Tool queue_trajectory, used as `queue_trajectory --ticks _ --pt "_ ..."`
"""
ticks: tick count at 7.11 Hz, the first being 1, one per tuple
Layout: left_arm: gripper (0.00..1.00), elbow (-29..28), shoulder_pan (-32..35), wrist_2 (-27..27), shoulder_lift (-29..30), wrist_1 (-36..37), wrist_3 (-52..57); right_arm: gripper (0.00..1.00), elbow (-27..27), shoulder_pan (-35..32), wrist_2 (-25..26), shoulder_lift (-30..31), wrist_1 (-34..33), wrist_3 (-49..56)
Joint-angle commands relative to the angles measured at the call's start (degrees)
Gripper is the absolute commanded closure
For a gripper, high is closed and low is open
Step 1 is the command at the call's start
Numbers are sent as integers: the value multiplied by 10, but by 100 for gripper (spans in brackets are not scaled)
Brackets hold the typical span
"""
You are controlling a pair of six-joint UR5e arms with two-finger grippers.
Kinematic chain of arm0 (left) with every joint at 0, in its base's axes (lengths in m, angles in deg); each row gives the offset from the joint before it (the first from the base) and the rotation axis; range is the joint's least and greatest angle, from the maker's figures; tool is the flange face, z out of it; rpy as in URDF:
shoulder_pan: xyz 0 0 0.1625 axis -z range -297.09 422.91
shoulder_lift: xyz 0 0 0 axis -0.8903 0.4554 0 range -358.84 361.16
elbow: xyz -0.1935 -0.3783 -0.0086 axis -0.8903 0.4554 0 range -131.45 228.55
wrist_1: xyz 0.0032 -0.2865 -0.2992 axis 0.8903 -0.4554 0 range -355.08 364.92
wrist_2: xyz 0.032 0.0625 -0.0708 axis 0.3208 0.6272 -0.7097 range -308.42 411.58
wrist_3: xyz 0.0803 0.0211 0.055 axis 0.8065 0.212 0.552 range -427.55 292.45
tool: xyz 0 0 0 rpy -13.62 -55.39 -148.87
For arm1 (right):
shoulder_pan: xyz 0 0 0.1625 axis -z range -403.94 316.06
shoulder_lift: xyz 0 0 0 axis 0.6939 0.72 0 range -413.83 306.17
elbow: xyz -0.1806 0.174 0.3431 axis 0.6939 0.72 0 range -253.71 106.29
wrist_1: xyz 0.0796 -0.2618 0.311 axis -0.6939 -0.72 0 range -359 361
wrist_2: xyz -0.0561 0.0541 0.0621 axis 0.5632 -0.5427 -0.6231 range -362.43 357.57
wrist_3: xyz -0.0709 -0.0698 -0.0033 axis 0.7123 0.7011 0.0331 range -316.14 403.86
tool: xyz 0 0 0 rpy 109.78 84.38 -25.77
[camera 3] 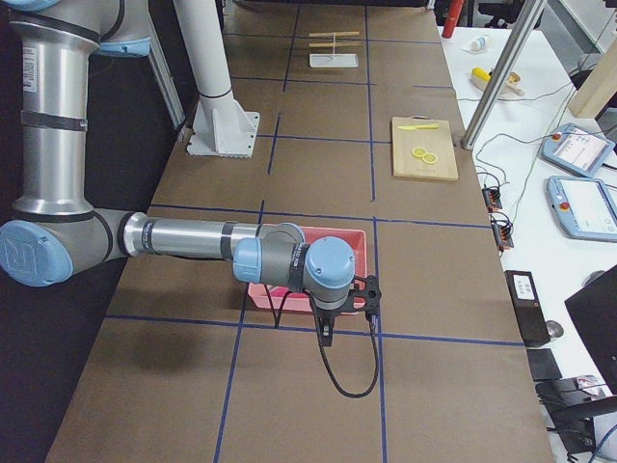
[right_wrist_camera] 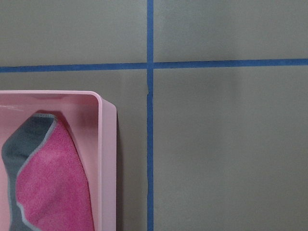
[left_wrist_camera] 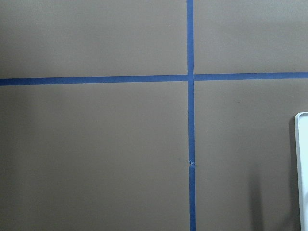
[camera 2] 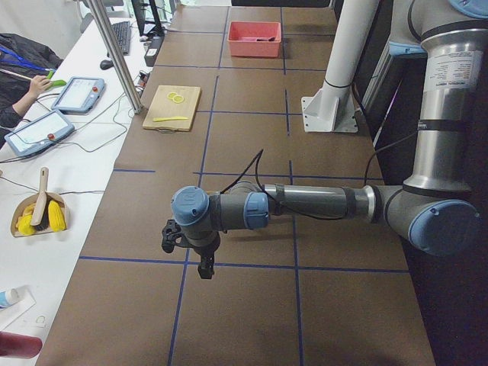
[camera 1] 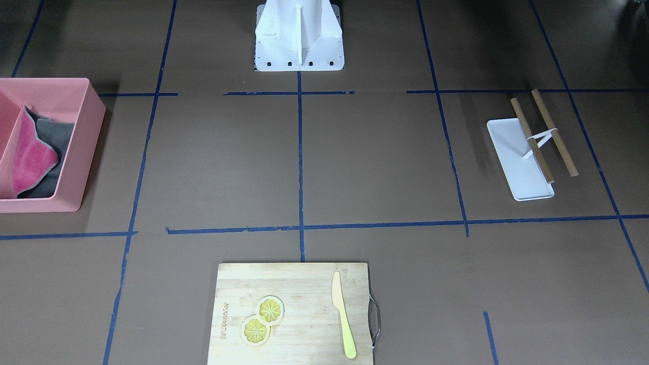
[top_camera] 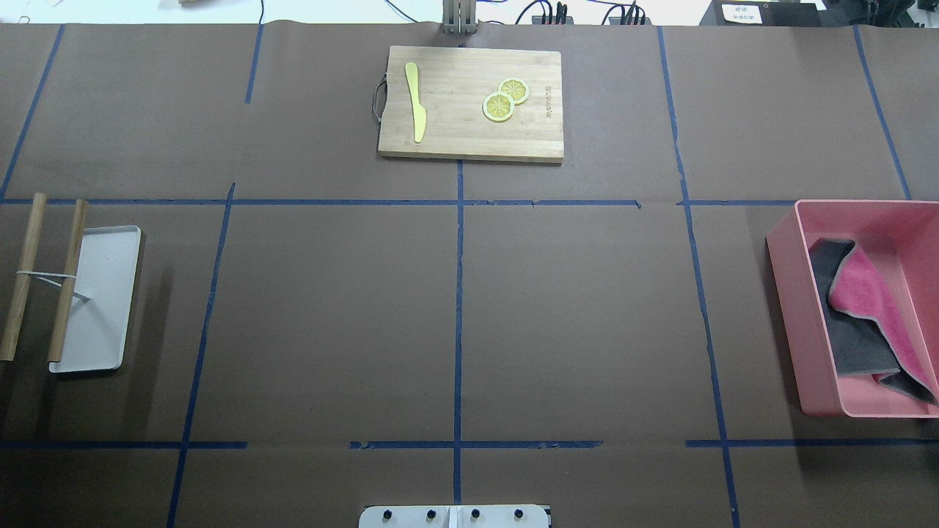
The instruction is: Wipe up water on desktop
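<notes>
I see the desktop filling the overhead view, dark brown and crossed by blue tape lines.

At 12 o'clock lies the bamboo cutting board. Its engraved wordmark is too small to read.

At 3 o'clock the pink bin holds a pink-and-grey cloth.

The left gripper and right gripper hang above the desktop. Their fingers are spread.

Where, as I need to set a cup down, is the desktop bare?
The middle of the desktop is bare: the wide stretch between the cutting board, white tray, pink bin and robot base. Crowded only at the cutting board, the tray with its wooden rods and inside the bin, holding cloths.
</notes>
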Motion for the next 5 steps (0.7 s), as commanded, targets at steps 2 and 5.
queue_trajectory --ticks 2,5 --pt "0 0 1 0 -1 0 1 0 2 0 21 3 -1 -21" --pt "0 1 0 0 -1 0 1 0 2 0 21 4 -1 -24"
